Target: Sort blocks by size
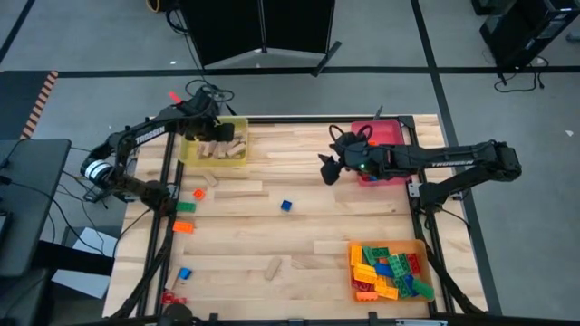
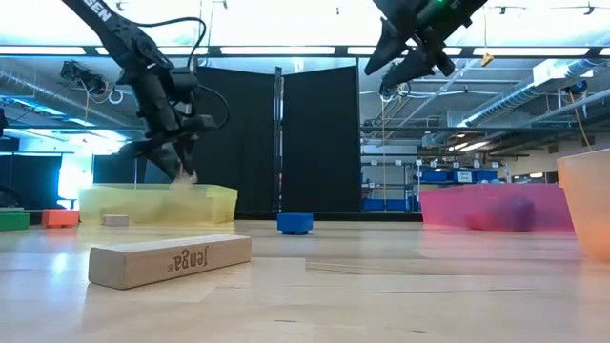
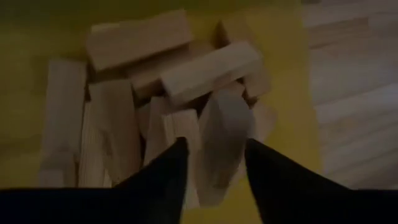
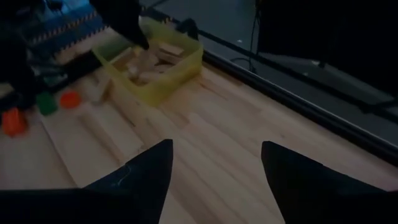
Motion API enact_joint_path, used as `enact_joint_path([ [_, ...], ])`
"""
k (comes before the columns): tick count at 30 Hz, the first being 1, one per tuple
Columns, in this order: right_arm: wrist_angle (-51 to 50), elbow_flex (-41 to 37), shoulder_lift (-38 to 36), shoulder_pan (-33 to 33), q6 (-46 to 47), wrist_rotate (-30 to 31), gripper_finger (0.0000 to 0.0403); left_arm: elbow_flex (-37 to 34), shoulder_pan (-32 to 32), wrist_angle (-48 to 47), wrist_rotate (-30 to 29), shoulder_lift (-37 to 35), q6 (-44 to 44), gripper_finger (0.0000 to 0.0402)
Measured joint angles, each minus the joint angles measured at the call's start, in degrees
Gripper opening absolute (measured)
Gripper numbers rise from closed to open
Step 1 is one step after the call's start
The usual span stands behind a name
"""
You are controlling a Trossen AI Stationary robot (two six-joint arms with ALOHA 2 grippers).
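Hovering over yellow tray: left fingers spread (wooden block between), right fingers spread.

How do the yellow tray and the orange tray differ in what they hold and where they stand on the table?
The yellow tray holds plain tan wooden blocks; the orange tray holds studded plastic bricks in many colours. In the high view the yellow tray stands at the far left corner, under the left gripper, and the orange tray at the near right corner with no arm above it. Both are translucent, open-topped and well filled.
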Motion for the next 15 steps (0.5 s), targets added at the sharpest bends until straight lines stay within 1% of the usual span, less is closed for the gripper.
enact_joint_path([
  [3,1.85,0.0,0.0,-0.4,1.66,0.0,0.0259,0.04,0.11,0.75,0.39,0.04,3.08,0.0204],
  [7,5.65,-0.02,0.48,-0.48,1.53,0.01,0.0255,1.8,0.52,-0.3,0.38,0.04,6.32,0.0238],
  [11,11.84,-0.02,3.22,-0.46,-1.77,0.0,0.0256,5.57,0.61,-3.22,0.34,-0.18,7.37,0.0249],
  [15,19.5,-0.02,8.54,-0.46,-4.43,-0.92,0.0258,7.63,-0.09,-4.85,0.16,-3.89,8.96,0.0251],
])
